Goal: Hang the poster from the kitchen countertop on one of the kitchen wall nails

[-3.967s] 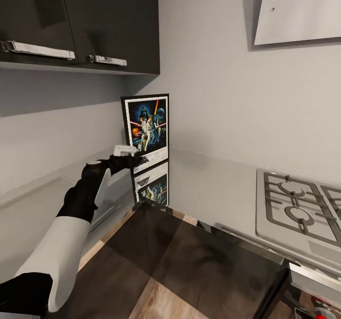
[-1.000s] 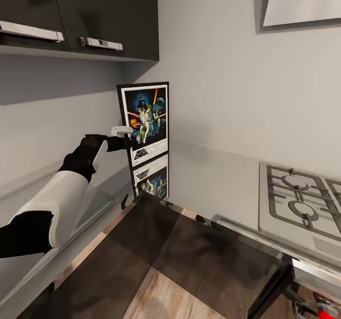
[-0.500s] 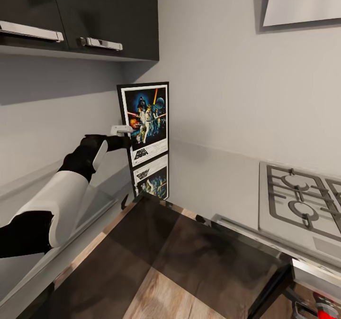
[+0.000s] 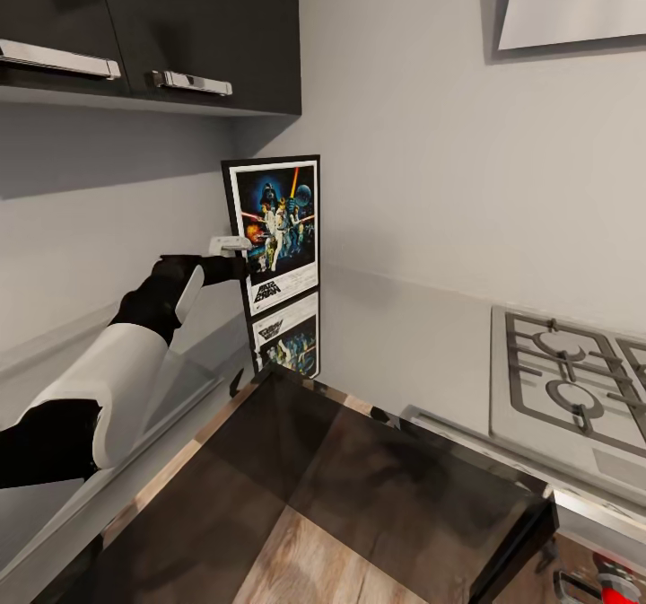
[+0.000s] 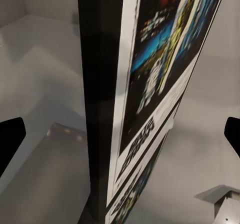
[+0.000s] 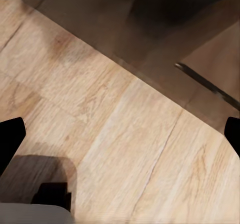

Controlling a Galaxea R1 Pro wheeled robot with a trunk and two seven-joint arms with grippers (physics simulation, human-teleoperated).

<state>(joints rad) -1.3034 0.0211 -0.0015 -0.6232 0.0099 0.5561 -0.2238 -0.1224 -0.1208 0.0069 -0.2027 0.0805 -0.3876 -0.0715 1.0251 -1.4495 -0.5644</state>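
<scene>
The poster [image 4: 276,226] is seen standing upright in the far corner of the kitchen countertop [image 4: 404,339], where the two grey walls meet, and its artwork is mirrored in the glossy worktop just below it. Its black frame, white border and dark blue picture are turned toward the right of the scene. The left gripper [image 4: 239,258] is held at the poster's left edge, about midway up the frame, at the end of the outstretched black-and-white left arm [image 4: 117,371]. In the left wrist view the poster [image 5: 145,94] is set edge-on between the two dark fingertips [image 5: 11,139], which are spread wide at either side with clear space to the frame; nothing is gripped. Dark upper cabinets [image 4: 179,21] with metal handles are hung above on the left, and a gas hob [image 4: 565,380] is set into the worktop at the right. In the right wrist view the right gripper [image 6: 120,139] is pointed at a wooden floor [image 6: 115,129], its fingertips wide apart and holding nothing
</scene>
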